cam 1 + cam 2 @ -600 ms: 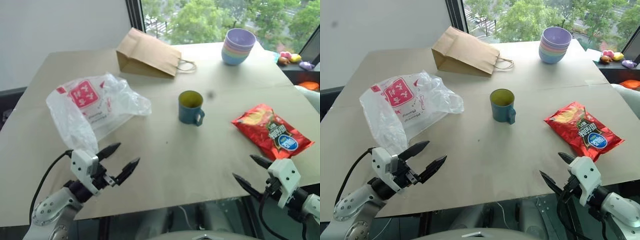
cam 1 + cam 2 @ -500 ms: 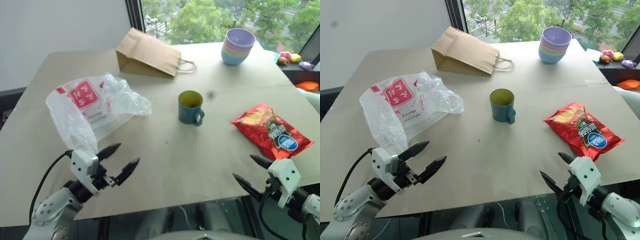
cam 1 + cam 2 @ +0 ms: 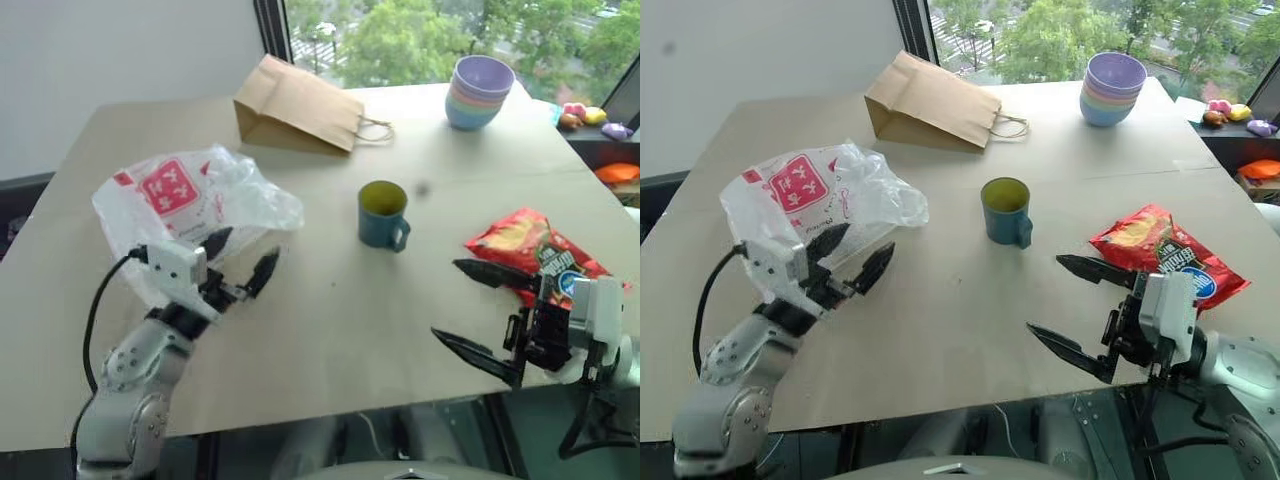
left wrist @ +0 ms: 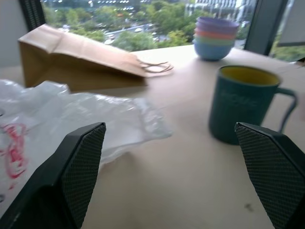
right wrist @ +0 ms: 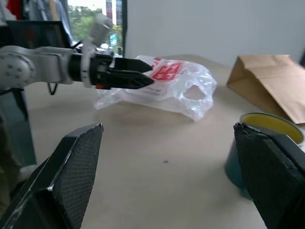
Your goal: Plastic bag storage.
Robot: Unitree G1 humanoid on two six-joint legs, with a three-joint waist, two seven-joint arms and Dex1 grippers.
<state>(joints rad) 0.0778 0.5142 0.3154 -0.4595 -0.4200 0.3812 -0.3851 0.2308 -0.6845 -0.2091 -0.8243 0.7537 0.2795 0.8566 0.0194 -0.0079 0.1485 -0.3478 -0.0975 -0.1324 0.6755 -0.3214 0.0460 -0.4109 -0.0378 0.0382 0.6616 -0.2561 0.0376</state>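
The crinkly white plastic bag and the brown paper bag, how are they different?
The white plastic bag is see-through and crumpled, with red printed squares; the brown paper bag is plain and can't be seen through. The plastic bag lies nearer the robot's left side; the paper bag lies at the far edge by the window. Both lie on the table, untouched.

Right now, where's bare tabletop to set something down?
Widest patch: the near middle, between the left gripper and right gripper, in front of the mug. Also bare between the paper bag and bowls. Crowded: the plastic bag on the left, the chip packet on the right.
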